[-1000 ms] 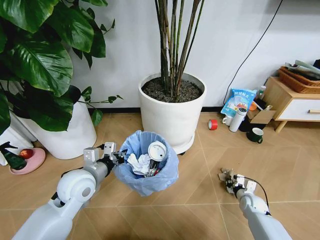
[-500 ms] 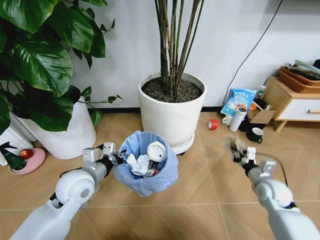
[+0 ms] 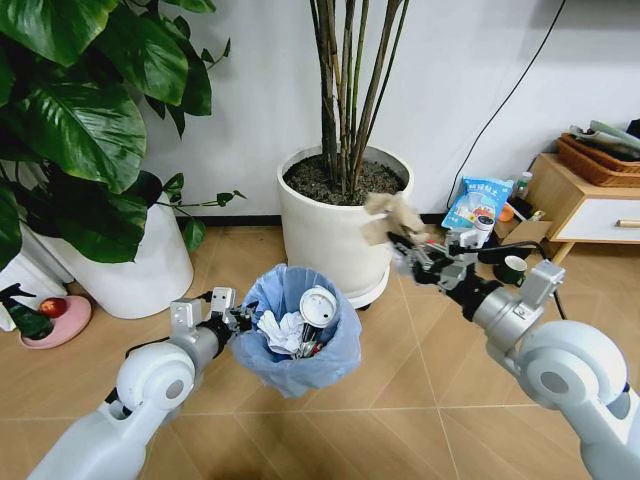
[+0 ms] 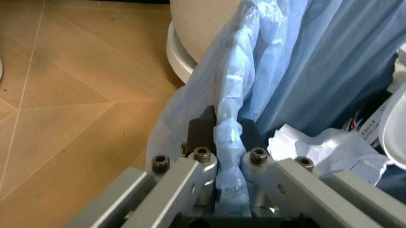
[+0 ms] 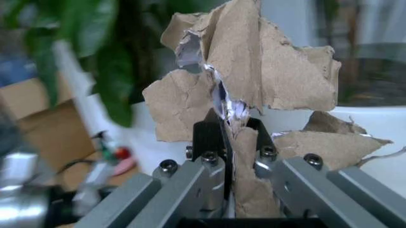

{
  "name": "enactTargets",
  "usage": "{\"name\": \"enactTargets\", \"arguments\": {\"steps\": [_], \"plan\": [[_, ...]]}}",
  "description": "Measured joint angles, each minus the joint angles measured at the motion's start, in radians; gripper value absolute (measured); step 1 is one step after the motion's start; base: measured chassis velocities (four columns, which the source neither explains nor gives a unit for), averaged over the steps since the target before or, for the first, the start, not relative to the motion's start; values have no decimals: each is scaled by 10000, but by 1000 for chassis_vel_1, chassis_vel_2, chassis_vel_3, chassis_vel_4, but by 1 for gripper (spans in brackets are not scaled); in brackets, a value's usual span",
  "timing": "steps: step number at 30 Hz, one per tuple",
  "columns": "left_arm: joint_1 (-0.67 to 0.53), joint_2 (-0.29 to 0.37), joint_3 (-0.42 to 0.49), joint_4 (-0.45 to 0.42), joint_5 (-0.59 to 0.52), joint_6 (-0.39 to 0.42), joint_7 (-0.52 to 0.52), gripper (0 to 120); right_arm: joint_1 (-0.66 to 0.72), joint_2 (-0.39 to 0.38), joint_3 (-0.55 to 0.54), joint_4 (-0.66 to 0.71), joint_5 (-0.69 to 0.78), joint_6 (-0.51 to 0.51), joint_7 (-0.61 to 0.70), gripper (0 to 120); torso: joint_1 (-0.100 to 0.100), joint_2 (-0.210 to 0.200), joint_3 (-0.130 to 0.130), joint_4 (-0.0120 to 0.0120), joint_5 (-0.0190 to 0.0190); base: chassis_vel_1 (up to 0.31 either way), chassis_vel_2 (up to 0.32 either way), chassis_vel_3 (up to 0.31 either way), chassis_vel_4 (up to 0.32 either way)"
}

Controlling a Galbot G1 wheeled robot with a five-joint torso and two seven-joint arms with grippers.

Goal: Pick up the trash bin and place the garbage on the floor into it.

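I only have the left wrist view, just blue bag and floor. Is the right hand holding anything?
Observer: Yes, the right hand is shut on a torn brown cardboard scrap, raised in front of the white plant pot.
Operator: Is it over the trash bin?
Observer: Not quite; the scrap sits beyond and to the right of the trash bin in the head view.
Operator: And my left hand?
Observer: The left hand is clamped on the bin's bagged rim, with the bin still on the floor.

— What colour is the bin (image 3: pixel 297 340)?
— Its liner is pale blue, with white paper (image 3: pixel 280 328) inside.
— And the scrap (image 3: pixel 390 214)?
— Brown cardboard, before a white pot (image 3: pixel 335 235).
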Motion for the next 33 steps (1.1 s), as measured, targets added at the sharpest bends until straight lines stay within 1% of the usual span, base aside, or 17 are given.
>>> {"name": "enactTargets", "arguments": {"steps": [2, 3, 4, 5, 7, 9, 10, 13, 18, 20, 21, 24, 25, 26, 29, 31, 33], "plan": [[-32, -27, 11, 26, 0, 4, -7, 0, 552, -36, -720, -145, 9, 24, -162, 0, 0, 0, 1, 1, -5, 0, 0, 0, 0], [-32, -27, 11, 26, 0, 4, -7, 0, 552, -36, -720, -145, 9, 24, -162, 0, 0, 0, 1, 1, -5, 0, 0, 0, 0], [-50, -40, 13, 34, -2, 5, -16, 0, 820, -31, -1115, -238, 17, 31, -204, 0, 0, 0, 0, 1, -6, 0, 0, 0, 0], [-79, -54, 15, 63, -12, 6, -52, 0, 1331, 39, -1938, -453, -15, 46, -249, 0, 0, 0, 1, 1, -1, 0, 0, 0, 0], [-84, -54, 15, 66, -20, 6, -61, 0, 1482, 71, -2205, -507, -40, 53, -264, 0, 1, 0, 1, 2, -2, 0, 0, 0, 0], [-87, -23, 11, 60, -77, 4, -55, 0, 1891, 126, -3038, -643, -102, 124, -250, 0, 0, 0, 1, 2, -2, 0, 0, 0, 0], [-87, -23, 11, 60, -77, 4, -55, 0, 1891, 126, -3038, -643, -102, 124, -250, 0, 0, 0, 1, 2, -2, 0, 0, 0, 0], [-62, 30, -4, 34, -111, -6, -42, 0, 2285, 138, -3802, -826, -216, 190, -250, 0, 0, 0, 1, 1, -4, 0, 0, 0, 0], [-91, 35, -11, 63, -112, -13, -37, 0, 2518, 278, -4526, -1043, -318, 189, 22, 1, 0, 0, 1, 0, -5, 0, 0, 0, 0], [-104, 25, -15, 68, -118, -16, -36, 0, 2576, 366, -4765, -1263, -350, 188, 152, 10, 0, -1, 1, 0, -3, 0, 0, 0, 0], [-104, 25, -15, 68, -118, -16, -36, 0, 2576, 366, -4765, -1263, -350, 188, 152, 10, 0, -1, 1, 0, -3, 0, 0, 0, 0], [-111, -4, -27, 82, -119, -18, -36, 0, 2667, 491, -5016, -1547, -417, 166, 314, 22, 0, 0, 1, 1, -3, 0, 0, 0, 0], [-114, -7, -35, 86, -119, -20, -37, 0, 2685, 505, -5047, -1638, -446, 142, 326, 29, 1, -1, 1, 1, -3, 0, 0, 0, 0], [-114, -7, -35, 86, -119, -20, -37, 0, 2685, 505, -5047, -1638, -446, 142, 326, 29, 1, -1, 1, 1, -3, 0, 0, 0, 0], [-130, -5, -63, 98, -121, -22, -37, 0, 2691, 516, -5082, -1793, -470, 41, 436, 43, 0, 0, 1, 0, -3, 0, 0, 0, 0], [-136, -2, -67, 99, -123, -23, -36, 0, 2669, 514, -5083, -1823, -502, -6, 501, 46, 0, 0, 1, 1, -3, 0, 0, 0, 0], [-149, 15, -73, 100, -130, -23, -26, 0, 2582, 488, -5083, -1861, -628, -156, 650, 56, 0, 0, 1, 0, -3, 0, 0, 0, 0]]}}
